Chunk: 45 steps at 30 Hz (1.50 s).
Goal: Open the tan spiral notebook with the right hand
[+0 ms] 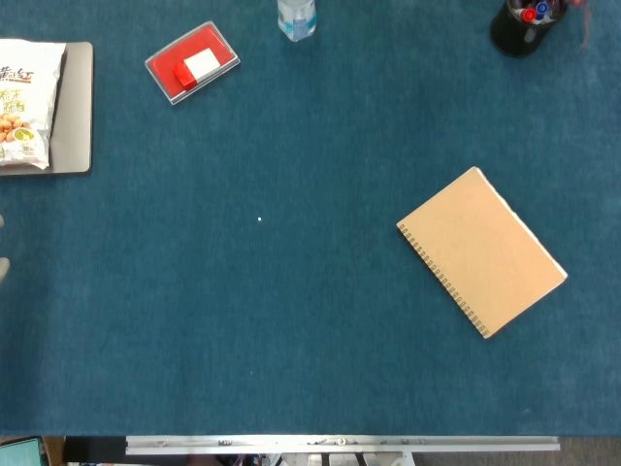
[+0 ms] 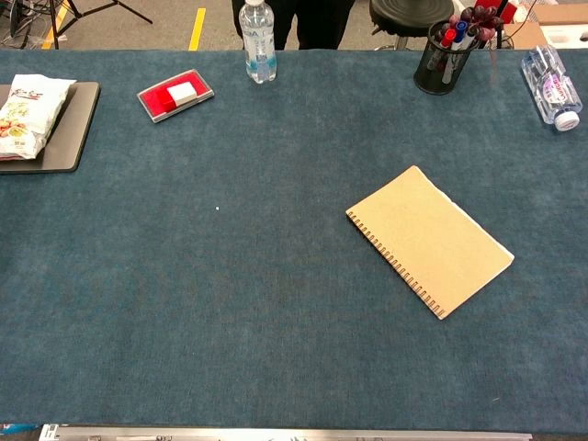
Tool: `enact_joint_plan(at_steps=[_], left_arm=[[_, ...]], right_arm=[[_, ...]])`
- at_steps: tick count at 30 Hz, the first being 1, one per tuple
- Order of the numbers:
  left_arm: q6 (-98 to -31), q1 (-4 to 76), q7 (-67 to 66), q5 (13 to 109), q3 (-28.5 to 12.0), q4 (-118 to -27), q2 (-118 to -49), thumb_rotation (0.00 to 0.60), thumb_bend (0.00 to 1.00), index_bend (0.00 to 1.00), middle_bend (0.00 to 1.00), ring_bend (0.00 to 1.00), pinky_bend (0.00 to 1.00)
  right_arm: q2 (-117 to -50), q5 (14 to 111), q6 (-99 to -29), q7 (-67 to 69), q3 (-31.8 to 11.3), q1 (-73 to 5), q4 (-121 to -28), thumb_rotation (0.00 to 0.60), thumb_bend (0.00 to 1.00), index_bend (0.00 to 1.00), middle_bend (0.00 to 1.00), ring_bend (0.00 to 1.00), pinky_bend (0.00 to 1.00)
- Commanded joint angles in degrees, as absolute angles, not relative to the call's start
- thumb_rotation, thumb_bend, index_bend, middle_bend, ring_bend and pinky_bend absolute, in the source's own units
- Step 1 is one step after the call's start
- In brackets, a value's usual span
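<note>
notebook (image 2: 429,241) tan, closed, unlabelled | snack bag (image 2: 28,114) Chinese print, unreadable

Table cover (image 2: 230,303): deep teal-blue felt, plain, with one tiny white speck (image 2: 218,209) near centre.

Spiral notebook (image 2: 429,241), at 3 o'clock: plain tan kraft cover, dark wire coil along its lower-left edge.

Tray (image 2: 72,133), at 10 o'clock: dark grey. On it a snack bag (image 2: 30,114), white with red lettering, green and brown print.

Case (image 2: 175,95), at 11 o'clock: red with a clear rim and a white block inside.

Upright bottle (image 2: 258,41), at 12 o'clock: clear with a pale blue label.

Pen holder (image 2: 439,66), at 1 o'clock: black mesh, with red, blue and black pens.

Lying bottle (image 2: 551,87), at 2 o'clock: clear with a white cap.
</note>
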<state>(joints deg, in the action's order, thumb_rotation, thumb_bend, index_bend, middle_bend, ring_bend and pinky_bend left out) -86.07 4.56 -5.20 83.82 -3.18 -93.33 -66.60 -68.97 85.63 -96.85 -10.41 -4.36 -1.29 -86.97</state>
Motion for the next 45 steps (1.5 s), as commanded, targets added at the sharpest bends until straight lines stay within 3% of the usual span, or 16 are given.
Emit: enact_joint_plan(at_steps=[1,27,45], left_arm=[[-86.2,4.3,-5.4,84.0,-2.9,-93.7,-66.3,0.6,0.11,0.47,0.43,0.31,0.46],[-86.7,3.2,-6.6,83.2,-2.5,-95.1,-65.3,0.6,0.11,0.47,0.43,0.31,0.46],[-86.2,2.9,-7.2,82.6,-2.5,-96.0,-64.9,0.6,0.11,0.47,0.43,0.31,0.46]], right_arm=[[-69.1,85.7,-96.5,-10.6,-4.5,-1.3,-86.9,0.6,0.17,0.14,0.17,0.04,0.1],[-70.4,91.6,-90.4,-9.6,-1.9,-4.0,-83.6,0.6,0.17,0.14,0.17,0.04,0.1],[-72.1,105.7,-87.5,-6.3,0.8,-13.2,-65.8,0.6,0.17,0.14,0.17,0.04,0.1]])
